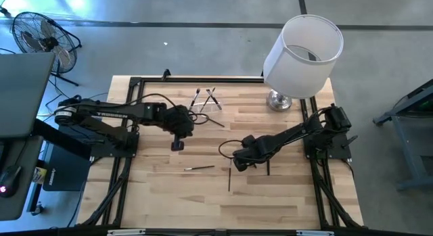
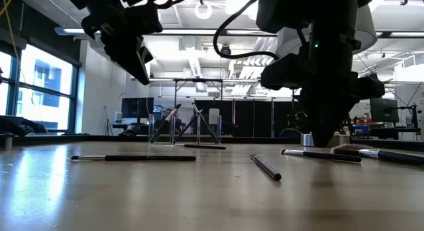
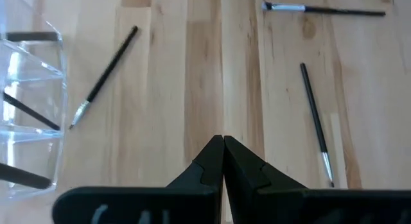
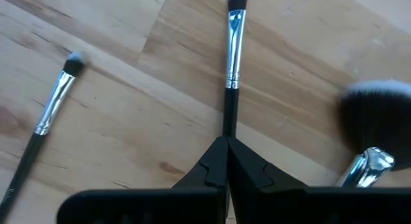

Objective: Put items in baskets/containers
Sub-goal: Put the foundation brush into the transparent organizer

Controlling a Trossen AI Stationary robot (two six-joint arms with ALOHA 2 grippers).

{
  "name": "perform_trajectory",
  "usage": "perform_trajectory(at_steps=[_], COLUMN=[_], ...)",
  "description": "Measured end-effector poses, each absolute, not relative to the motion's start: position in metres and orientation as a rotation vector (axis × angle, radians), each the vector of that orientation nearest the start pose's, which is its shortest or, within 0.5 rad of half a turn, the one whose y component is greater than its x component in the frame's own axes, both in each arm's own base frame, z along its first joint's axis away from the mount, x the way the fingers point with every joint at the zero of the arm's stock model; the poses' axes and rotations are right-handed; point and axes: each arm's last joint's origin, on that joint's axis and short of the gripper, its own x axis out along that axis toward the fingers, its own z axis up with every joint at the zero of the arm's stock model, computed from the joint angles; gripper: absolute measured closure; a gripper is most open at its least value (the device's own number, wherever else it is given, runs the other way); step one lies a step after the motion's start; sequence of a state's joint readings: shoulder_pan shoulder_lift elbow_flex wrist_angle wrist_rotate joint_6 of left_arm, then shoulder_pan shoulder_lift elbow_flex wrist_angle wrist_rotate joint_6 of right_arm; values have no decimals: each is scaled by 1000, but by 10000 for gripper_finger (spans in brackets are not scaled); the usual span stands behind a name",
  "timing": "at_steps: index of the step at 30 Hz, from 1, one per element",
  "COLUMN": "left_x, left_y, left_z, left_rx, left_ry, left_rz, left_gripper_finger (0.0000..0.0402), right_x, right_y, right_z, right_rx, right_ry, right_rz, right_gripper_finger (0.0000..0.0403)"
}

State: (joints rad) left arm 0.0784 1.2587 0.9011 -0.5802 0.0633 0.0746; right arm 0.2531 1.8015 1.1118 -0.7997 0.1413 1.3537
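Note:
My right gripper (image 4: 226, 142) is low over the table, right of its middle (image 1: 238, 163), shut and empty above a slim silver-ferruled brush (image 4: 234, 51). Beside that brush lie another thin brush (image 4: 50, 115) and the fluffy-headed brush (image 4: 376, 118). My left gripper (image 3: 223, 142) is shut and empty, raised over the table's left middle (image 1: 177, 144). The clear holder (image 1: 207, 103) stands at the far middle with several brushes leaning in it; it also shows in the left wrist view (image 3: 31, 108). More brushes lie flat on the wood (image 1: 199, 168), (image 1: 229, 180), (image 3: 103, 76), (image 3: 316, 121). My right gripper has its two shut fingertips above the brush's dark handle (image 4: 228, 124), below the silver ferrule. The fingers come from above, slanting down, and are above the brush, whose head points away from them. In the low view the brush (image 2: 321, 155) lies level at the tabletop.
A big white lampshade (image 1: 302, 53) on a silver base (image 1: 279, 99) stands at the far right corner. A fan (image 1: 40, 34) stands on the floor beyond the table's left. Bare wood lies along the near edge (image 1: 223, 212).

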Motion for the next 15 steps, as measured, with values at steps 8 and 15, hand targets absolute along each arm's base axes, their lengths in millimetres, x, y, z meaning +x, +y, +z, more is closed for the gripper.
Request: perform_trajectory(at_steps=[8, 15], left_x=[246, 247], left_y=[17, 18], left_z=[247, 248], left_rx=[9, 27], left_ry=[932, 923], left_rz=[-26, -34], left_gripper_finger=[396, 396], right_x=[307, 306], right_y=[75, 75], right_z=[155, 155], right_rx=[829, 826], right_ry=[1244, 1245], right_rz=[-869, -870], right_gripper_finger=[380, 319])
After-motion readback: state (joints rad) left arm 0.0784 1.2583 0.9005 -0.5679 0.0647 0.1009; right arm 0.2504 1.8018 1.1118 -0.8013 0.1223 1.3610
